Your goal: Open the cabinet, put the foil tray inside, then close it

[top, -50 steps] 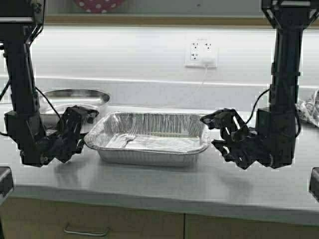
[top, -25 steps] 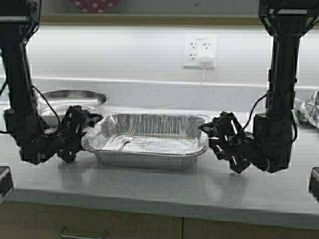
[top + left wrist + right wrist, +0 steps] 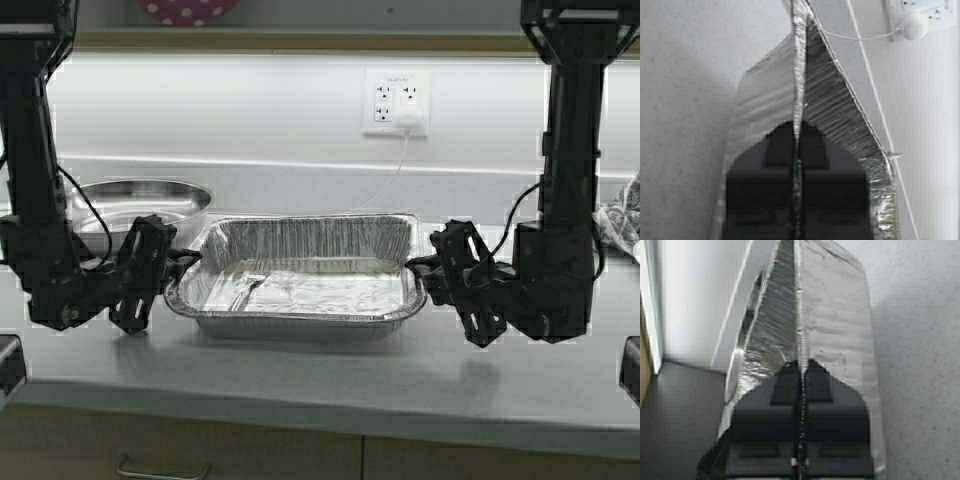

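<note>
The foil tray (image 3: 300, 285) is low at the middle of the grey counter (image 3: 330, 375); whether it touches the counter I cannot tell. My left gripper (image 3: 180, 264) is shut on the rolled rim of its left end, and the rim runs between the pads in the left wrist view (image 3: 798, 125). At the tray's right end my right gripper (image 3: 420, 272) is shut on the rim in the same way (image 3: 801, 362). The cabinet's tan lower edge (image 3: 300, 41) and part of its open inside show, along the top of the high view. Its doors are out of view.
A round steel bowl (image 3: 135, 200) stands behind the left gripper. A wall outlet (image 3: 398, 100) with a white plug and cable is behind the tray. A crumpled cloth (image 3: 620, 215) lies at the far right. Drawer units (image 3: 250, 462) run below the counter edge.
Both grippers moved inward from beside the tray's ends and shut on its rim. The tray now shows more of its inside back wall.
</note>
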### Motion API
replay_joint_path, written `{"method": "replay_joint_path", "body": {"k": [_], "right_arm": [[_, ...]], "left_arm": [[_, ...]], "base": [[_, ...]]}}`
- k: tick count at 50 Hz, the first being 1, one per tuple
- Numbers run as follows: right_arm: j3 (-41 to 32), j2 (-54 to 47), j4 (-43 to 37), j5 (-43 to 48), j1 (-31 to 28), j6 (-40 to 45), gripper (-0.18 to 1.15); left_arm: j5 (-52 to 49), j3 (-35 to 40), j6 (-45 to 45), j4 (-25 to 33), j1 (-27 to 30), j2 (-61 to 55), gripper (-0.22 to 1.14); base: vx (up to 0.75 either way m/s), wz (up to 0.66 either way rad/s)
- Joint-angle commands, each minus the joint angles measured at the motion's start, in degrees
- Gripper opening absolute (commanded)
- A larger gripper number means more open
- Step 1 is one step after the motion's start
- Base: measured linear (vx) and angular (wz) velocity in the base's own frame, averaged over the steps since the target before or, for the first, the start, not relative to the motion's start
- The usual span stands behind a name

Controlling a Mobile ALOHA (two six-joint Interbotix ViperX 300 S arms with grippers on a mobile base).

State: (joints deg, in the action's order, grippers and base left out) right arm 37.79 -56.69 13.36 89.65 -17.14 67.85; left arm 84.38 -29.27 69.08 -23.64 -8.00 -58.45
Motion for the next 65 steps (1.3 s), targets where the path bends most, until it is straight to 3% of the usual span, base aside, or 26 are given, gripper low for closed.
{"method": "replay_joint_path", "body": {"k": [1, 19, 33, 44, 65], "right_arm": [[4.31, 5.98, 0.18, 0.88, 0.26, 0.0, 0.08], [20.48, 15.21, 1.32, 4.57, -2.11, 0.97, 0.08], [32.26, 24.7, -4.75, 7.12, -7.47, 0.7, 0.08], [38.32, 33.93, -10.63, 7.12, -11.6, 0.62, 0.08], [45.88, 44.03, -13.1, 6.94, -11.69, 1.14, 0.08]], "left_arm": [[0.44, -4.39, 0.18, -1.23, -0.35, 6.24, 0.02], [0.62, -23.03, -0.88, -4.57, -0.7, 21.88, 0.02], [0.62, -34.72, -3.78, -4.22, -3.96, 33.57, 0.02], [0.62, -39.9, -3.87, -3.16, -5.8, 41.04, 0.02], [-5.36, -43.77, 0.26, -3.78, -5.89, 54.14, 0.03]], "base": [[0.0, 0.0], [0.0, 0.0], [-0.01, 0.0], [-0.03, -0.01], [-0.04, -0.02]]}}
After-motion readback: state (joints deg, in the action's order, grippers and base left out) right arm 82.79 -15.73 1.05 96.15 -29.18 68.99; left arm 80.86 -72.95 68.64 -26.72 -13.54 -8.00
